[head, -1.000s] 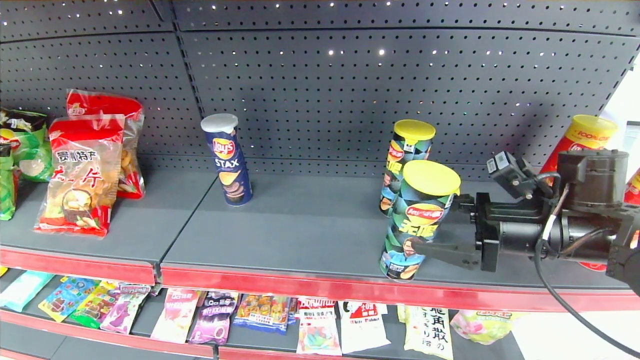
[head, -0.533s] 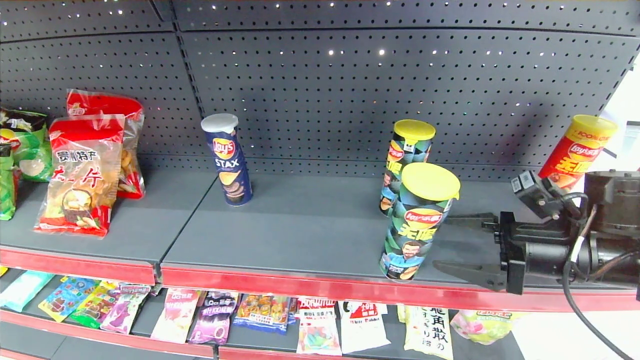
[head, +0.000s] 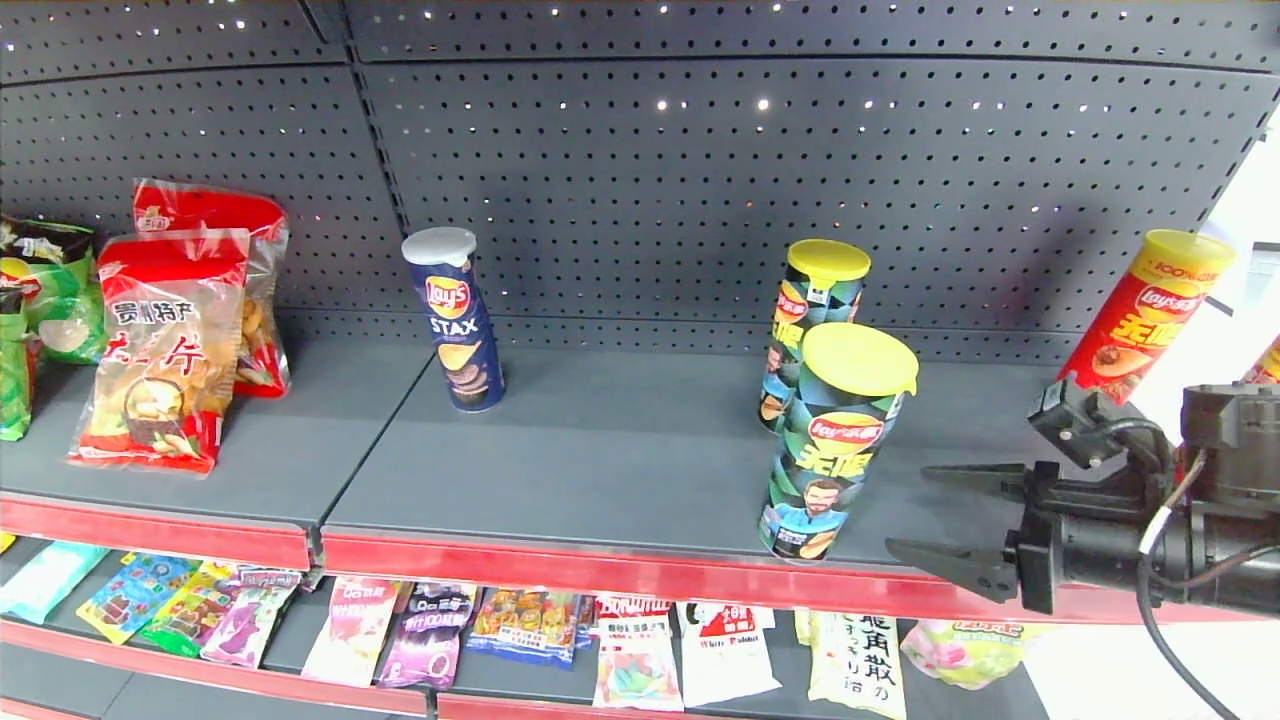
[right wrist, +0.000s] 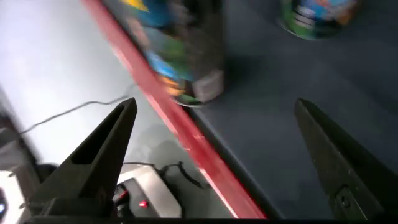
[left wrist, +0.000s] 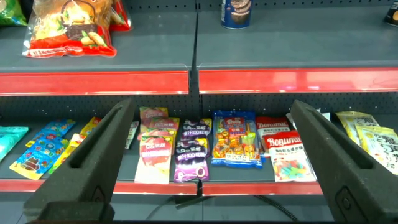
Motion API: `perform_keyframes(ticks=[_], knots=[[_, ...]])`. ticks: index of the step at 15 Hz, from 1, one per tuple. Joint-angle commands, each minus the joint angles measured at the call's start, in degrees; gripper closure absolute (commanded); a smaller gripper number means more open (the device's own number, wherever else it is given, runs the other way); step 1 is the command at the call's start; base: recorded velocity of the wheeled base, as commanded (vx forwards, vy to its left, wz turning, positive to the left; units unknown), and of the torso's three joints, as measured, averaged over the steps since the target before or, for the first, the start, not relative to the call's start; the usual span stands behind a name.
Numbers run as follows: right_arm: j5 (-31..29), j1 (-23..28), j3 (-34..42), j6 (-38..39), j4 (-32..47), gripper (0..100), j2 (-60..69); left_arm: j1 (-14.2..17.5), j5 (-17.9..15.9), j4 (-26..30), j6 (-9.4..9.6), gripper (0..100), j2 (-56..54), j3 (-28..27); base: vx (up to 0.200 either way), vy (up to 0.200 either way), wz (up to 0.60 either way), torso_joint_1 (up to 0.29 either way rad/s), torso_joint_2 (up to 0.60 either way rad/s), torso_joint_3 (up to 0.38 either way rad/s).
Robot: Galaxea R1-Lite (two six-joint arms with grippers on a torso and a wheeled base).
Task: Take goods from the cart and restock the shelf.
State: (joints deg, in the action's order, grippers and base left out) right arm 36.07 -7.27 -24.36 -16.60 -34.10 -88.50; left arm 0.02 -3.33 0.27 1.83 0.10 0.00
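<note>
The green can (head: 835, 445) stands upright at the front edge of the shelf (head: 600, 470). The right gripper (head: 908, 508) hangs just right of the green can, jaws wide apart and empty. The left gripper (left wrist: 212, 112), also spread wide, faces the shelf front.

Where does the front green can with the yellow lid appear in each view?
Head view: the front green can stands upright at the shelf's front, right of centre, clear of the open right tool beside it.
Left wrist view: cannot tell; a dark sliver at the picture's edge might be a can.
Right wrist view: its blurred lower part stands beyond the tool's tips.
Shared landmark: the red shelf edge.
</note>
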Motion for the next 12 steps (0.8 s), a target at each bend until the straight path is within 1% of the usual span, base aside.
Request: perform_keyframes(ticks=[1, 2, 3, 8, 12], knots=[[-4.5, -1.3, -0.3, 0.6, 0.1, 0, -2.4, 0.1, 0.0, 0.0, 0.02, 0, 0.1, 0.0, 0.0, 0.0, 0.0, 0.0, 0.0, 0.0], [-7.6, -1.3, -0.7, 0.8, 0.1, 0, -3.7, 0.1, 0.0, 0.0, -0.07, 0, 0.1, 0.0, 0.0, 0.0, 0.0, 0.0, 0.0, 0.0], [-9.2, -1.3, -1.0, 1.0, 0.0, 0, -4.6, 0.0, 0.0, 0.0, 0.02, 0, 0.1, 0.0, 0.0, 0.0, 0.0, 0.0, 0.0, 0.0], [-15.5, -1.4, -5.3, 2.5, 0.1, 0, -9.1, 0.1, 0.0, 0.0, 0.02, 0, 0.1, 0.0, 0.0, 0.0, 0.0, 0.0, 0.0, 0.0], [-18.0, -2.2, -5.6, 2.5, 0.0, 0, -10.4, 0.1, 0.0, 0.0, 0.02, 0, 0.1, 0.0, 0.0, 0.0, 0.0, 0.0, 0.0, 0.0]])
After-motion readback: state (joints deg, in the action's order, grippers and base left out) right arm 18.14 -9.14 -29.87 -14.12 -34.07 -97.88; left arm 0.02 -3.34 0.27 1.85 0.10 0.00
